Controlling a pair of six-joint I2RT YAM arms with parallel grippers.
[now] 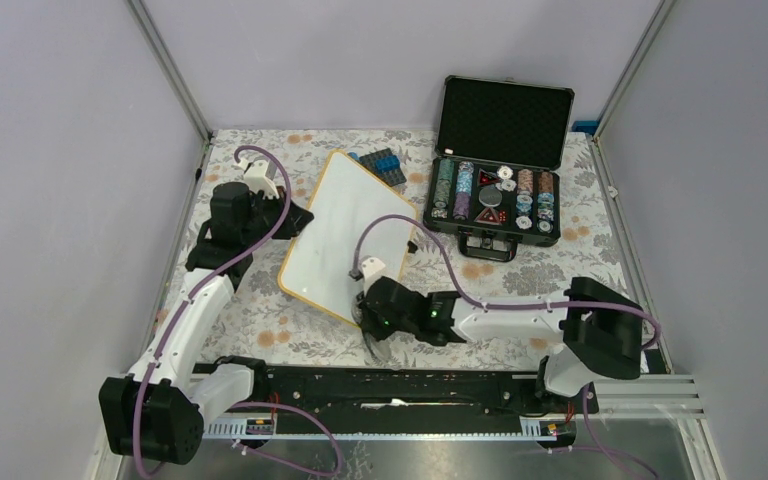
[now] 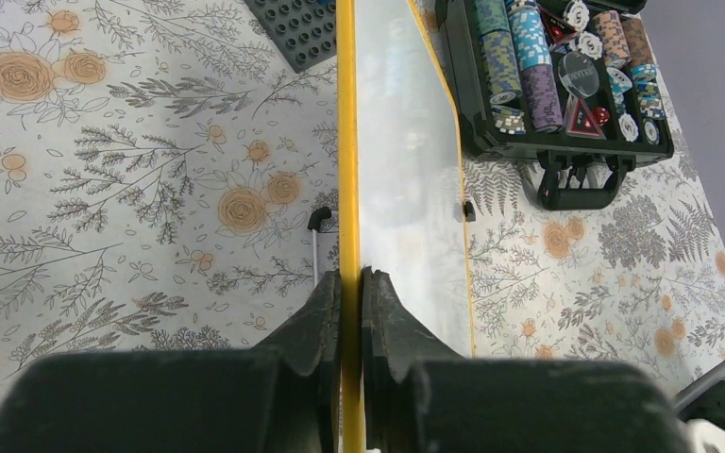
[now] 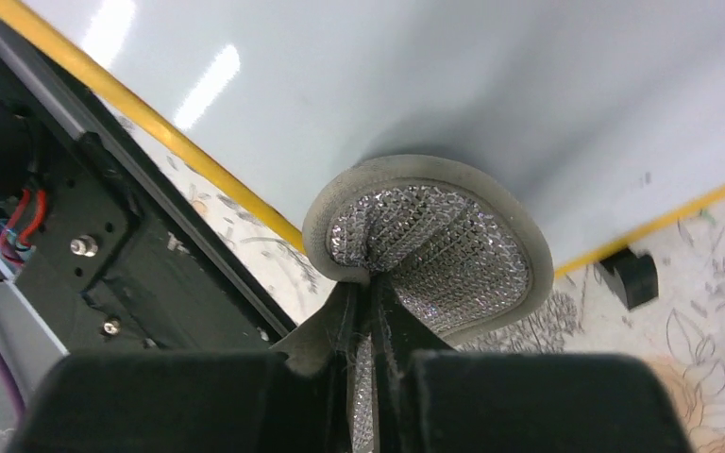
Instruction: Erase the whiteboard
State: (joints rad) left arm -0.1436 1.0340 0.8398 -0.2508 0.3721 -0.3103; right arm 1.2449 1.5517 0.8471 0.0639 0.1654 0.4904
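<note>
The whiteboard (image 1: 345, 235), white with a thin orange-yellow rim, lies tilted in the middle of the table. Its surface looks blank. My left gripper (image 1: 300, 217) is shut on its left rim, seen edge-on in the left wrist view (image 2: 348, 189). My right gripper (image 1: 372, 325) is shut on a round grey sponge pad with a silver sparkly face (image 3: 429, 245). It holds the pad at the board's near corner. The pad's far edge meets the board's white surface (image 3: 453, 85). The pad also shows in the top view (image 1: 378, 345).
An open black chip case (image 1: 495, 190) with stacked poker chips stands at the back right. A dark grey studded plate with blue bricks (image 1: 380, 165) lies behind the board. A black rail (image 1: 400, 385) runs along the near edge. A black edge clip (image 3: 631, 276) shows.
</note>
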